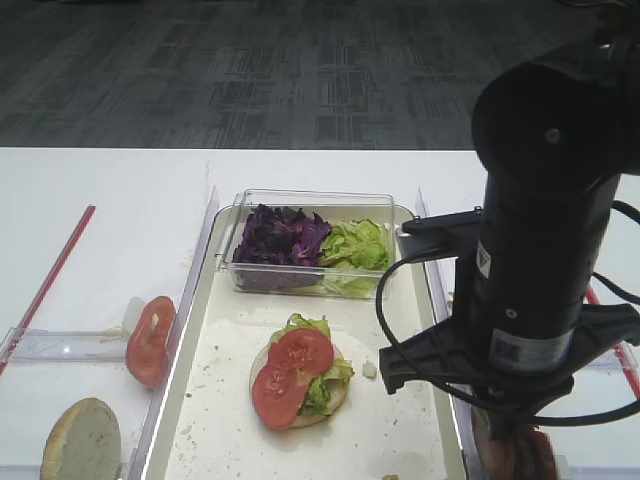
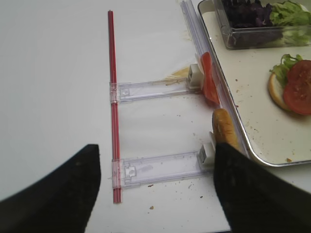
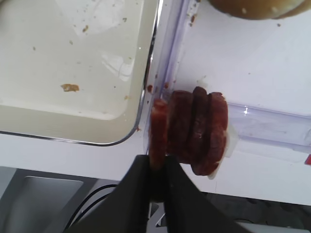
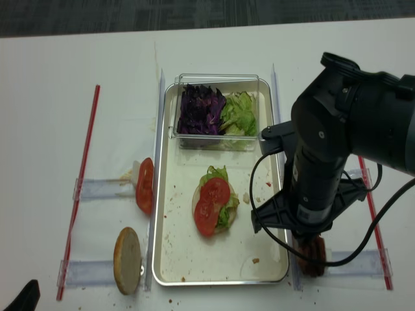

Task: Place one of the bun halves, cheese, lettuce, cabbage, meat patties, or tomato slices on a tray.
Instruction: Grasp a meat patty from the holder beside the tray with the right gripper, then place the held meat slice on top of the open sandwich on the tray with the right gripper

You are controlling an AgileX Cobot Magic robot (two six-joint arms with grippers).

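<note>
On the cream-white tray [image 4: 170,259] a bun half [image 1: 340,388] already lies flat near the middle, topped with lettuce [image 1: 318,392] and two tomato slices [image 1: 292,376]; no patty is on it yet, so I judge the meat layer to be the step in hand. The right gripper [image 3: 156,167] is clenched on the innermost of the meat patties [image 3: 158,133], which stand on edge in a row of four on the tabletop just outside the tray's right rim, near its front corner; the pinched patty is upright, its flat faces toward the tray and toward its neighbours, its long axis running along the rim; it is touching the rest of the stack [image 3: 201,131], not yet lifted clear. Carrying it over the rim and laying it flat on the tomato remain. The left gripper [image 2: 155,191] hangs released beyond the tray's left side, holding nothing.
</note>
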